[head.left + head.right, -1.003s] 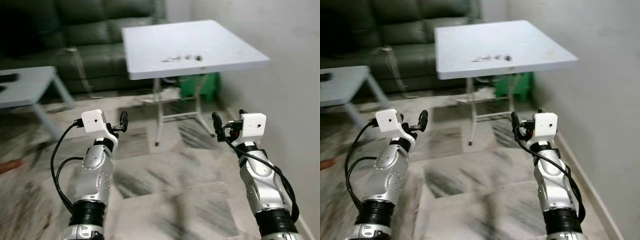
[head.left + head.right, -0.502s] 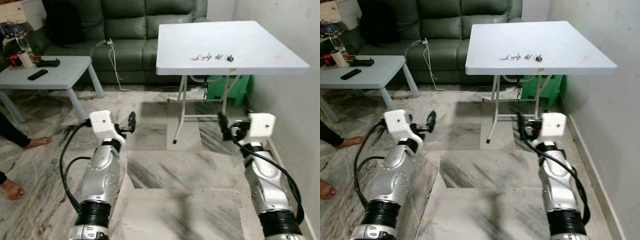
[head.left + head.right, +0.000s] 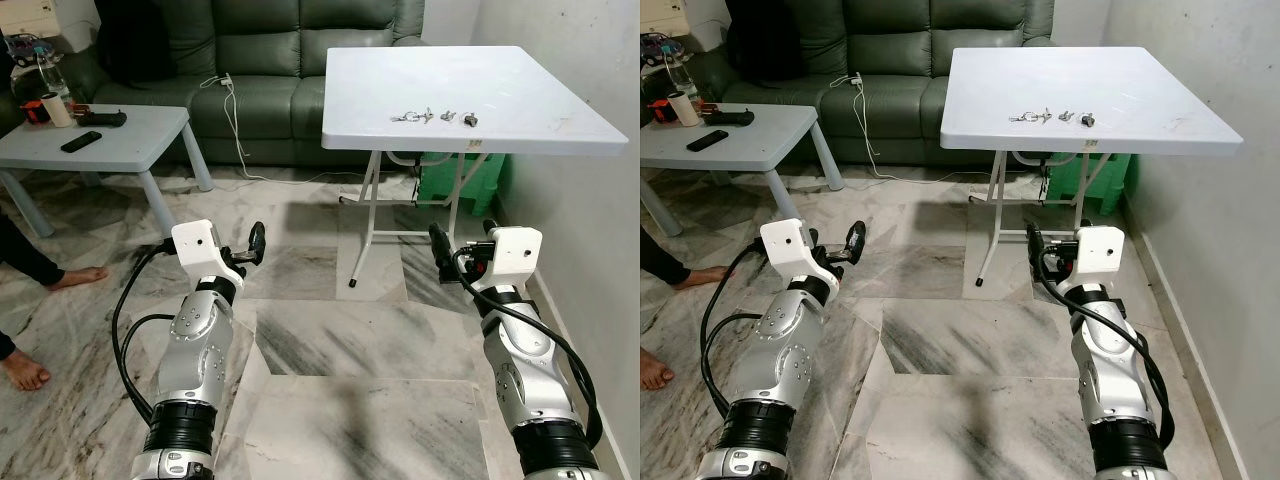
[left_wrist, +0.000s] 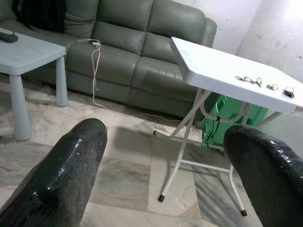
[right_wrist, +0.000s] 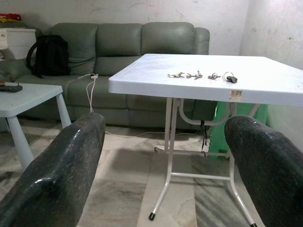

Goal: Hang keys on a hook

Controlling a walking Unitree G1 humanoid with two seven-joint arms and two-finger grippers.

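- The keys [image 3: 436, 116] lie in a short row on the white folding table [image 3: 520, 110], near its front edge, on the far right of the scene beside the wall.
- The left gripper [image 3: 257, 243] is held up in front of the robot over the marble floor [image 3: 330, 340], well short of the table; its fingers [image 4: 71, 175] are spread wide apart and grasp nothing.
- The right gripper [image 3: 438, 247] is raised at about the same height on the right, near the table's legs; its fingers [image 5: 66, 175] are also released, with open space between them.
- Both wrist views look between the fingers toward the table and the keys on it.
- A green sofa [image 3: 270, 60] stands along the far wall, with a white cable [image 3: 237, 120] hanging down its front.
- A low grey coffee table [image 3: 100, 135] stands at far left and carries a remote [image 3: 80, 142].
- A green crate [image 3: 460, 180] sits under the white table.
- A person's bare feet [image 3: 25, 372] show at the left edge.
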